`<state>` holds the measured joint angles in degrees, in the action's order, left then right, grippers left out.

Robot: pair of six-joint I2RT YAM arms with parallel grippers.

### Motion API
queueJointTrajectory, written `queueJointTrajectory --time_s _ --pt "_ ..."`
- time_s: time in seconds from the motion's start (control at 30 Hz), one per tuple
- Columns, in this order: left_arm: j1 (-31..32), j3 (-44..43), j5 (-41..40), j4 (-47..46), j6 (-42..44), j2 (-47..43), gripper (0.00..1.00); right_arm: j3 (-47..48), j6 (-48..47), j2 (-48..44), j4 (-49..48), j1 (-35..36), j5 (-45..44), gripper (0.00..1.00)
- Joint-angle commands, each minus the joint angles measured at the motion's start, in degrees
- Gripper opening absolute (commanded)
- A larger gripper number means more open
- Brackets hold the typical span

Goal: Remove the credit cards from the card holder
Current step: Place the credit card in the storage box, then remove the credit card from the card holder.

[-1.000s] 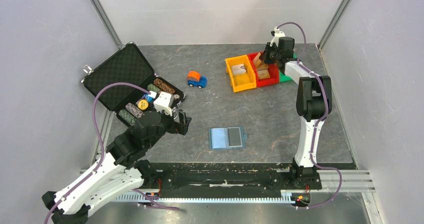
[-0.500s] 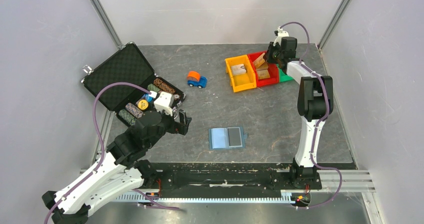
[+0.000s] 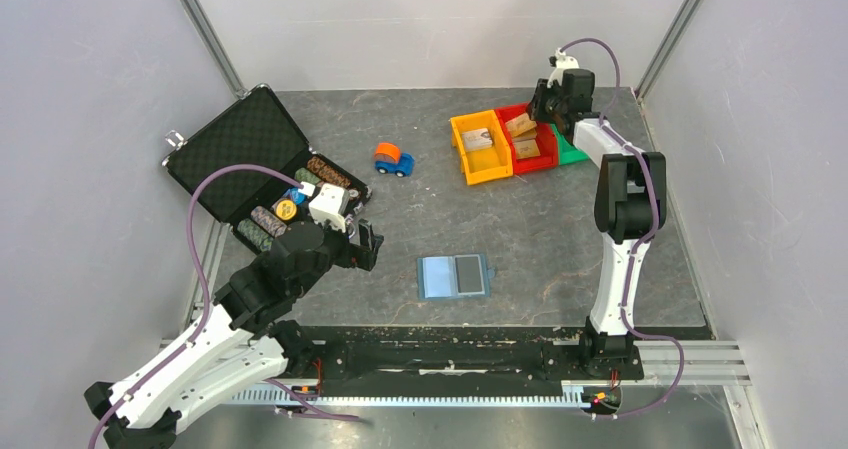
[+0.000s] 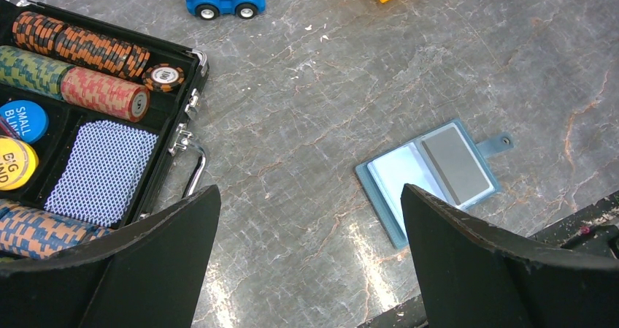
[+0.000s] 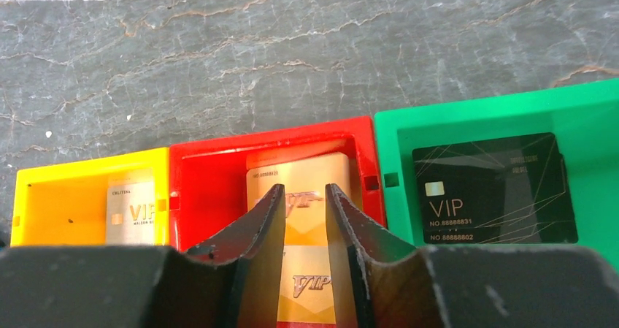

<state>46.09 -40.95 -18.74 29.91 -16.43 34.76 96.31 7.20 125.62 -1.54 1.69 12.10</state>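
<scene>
The light-blue card holder (image 3: 437,277) lies open near the table's front, with a grey credit card (image 3: 467,274) in its right half; both show in the left wrist view, the holder (image 4: 398,174) and the card (image 4: 456,165). My left gripper (image 3: 367,244) is open and empty, left of the holder and above bare table (image 4: 308,196). My right gripper (image 3: 542,109) hovers over the red bin (image 5: 212,174), jaws a little apart and holding nothing (image 5: 304,189). Three gold cards (image 5: 299,169) lie in that bin.
A yellow bin (image 3: 480,159) holds a silver card (image 5: 131,211) and a green bin (image 5: 482,116) holds a black card (image 5: 493,189). An open black case (image 3: 250,139) of poker chips lies at the left. A blue-and-orange toy car (image 3: 393,159) stands mid-table.
My right gripper carried a gold card over the red bin and let it go; the card now lies in the bin. The left arm has not moved.
</scene>
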Motion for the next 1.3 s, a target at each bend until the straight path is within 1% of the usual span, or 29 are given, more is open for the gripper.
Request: queueJointTrajectory --time_s 0.0,0.2,0.27,0.4,0.5,0.63,0.73,0.87,0.97,1.07,1.17,1.27 --pt "0.1 -0.1 1.0 -2.1 1.8 -0.4 1.00 3.7 -1.4 -1.0 0.1 -0.1 -1.4 0.30" --pt "0.1 -0.1 1.7 -1.9 1.2 -0.7 1.00 4.9 -1.5 -3.4 1.4 -0.1 -2.2 0.32" --pt "0.1 -0.1 1.5 -1.9 0.9 -1.1 1.00 4.4 -1.1 -5.0 3.2 0.0 -2.4 0.32" --pt "0.1 -0.4 1.3 -1.1 -0.5 -1.1 1.00 0.9 0.5 -10.0 4.1 0.7 -1.4 0.32" --pt "0.1 -1.8 2.0 0.9 -1.6 -0.7 1.00 -3.9 1.6 -16.0 4.8 2.0 -1.6 0.34" --pt "0.1 -2.9 7.0 3.4 -2.4 -0.2 1.00 -14.0 3.8 -25.4 6.3 4.9 -4.5 0.37" --pt "0.1 -2.5 9.4 3.4 -5.7 -0.2 1.00 -23.4 7.0 -33.8 7.0 7.4 -7.5 0.38" --pt "0.1 0.3 13.8 0.3 -8.7 -0.1 1.00 -36.5 8.4 -44.5 7.6 11.9 -8.5 0.38" --pt "0.1 2.2 18.3 -2.3 -11.5 2.4 0.95 -47.1 10.6 -51.9 6.5 16.4 -8.5 0.39" --pt "0.1 3.1 23.7 -4.8 -14.2 7.6 0.90 -57.8 14.7 -58.0 2.6 21.3 -7.1 0.39" --pt "0.1 5.1 28.5 -10.3 -16.6 12.7 0.81 -65.3 18.4 -62.2 -0.4 27.2 -6.7 0.39" --pt "0.1 7.3 32.6 -17.9 -19.2 17.5 0.74 -70.0 22.2 -64.2 -1.7 32.7 -6.8 0.39"
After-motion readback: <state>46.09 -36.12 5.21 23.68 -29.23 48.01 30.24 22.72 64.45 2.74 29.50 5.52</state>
